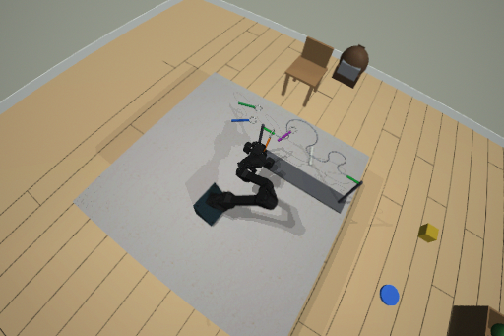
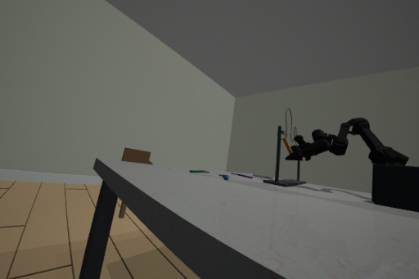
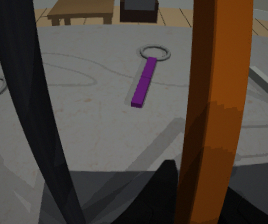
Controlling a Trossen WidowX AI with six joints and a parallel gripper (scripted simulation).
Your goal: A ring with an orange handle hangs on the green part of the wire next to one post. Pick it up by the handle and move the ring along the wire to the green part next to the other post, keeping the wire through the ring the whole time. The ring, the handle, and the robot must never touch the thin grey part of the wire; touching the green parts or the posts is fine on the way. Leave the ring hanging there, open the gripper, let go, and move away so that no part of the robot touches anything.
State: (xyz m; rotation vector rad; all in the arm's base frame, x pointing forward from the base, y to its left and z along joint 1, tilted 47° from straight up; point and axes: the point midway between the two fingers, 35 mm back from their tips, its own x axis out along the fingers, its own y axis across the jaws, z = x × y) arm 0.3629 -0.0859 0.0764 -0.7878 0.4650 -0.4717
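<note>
Now pincer (image 1: 263,146) clamped on orange handle (image 3: 214,110), beside near post (image 1: 261,133).

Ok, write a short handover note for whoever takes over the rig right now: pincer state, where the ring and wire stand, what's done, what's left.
Pincer: shut on the orange handle, holding it by the near post.
Ring: too small to make out; the handle's top sits at the green part beside that post, so it appears to be at the goal end.
Other post with its green part is at the far end of the base; the looping grey wire lies between.
Done: handle grasped, ring carried along the wire.
Left: leave the ring hanging on the green part beside the near post, open the pincer, back away.
</note>
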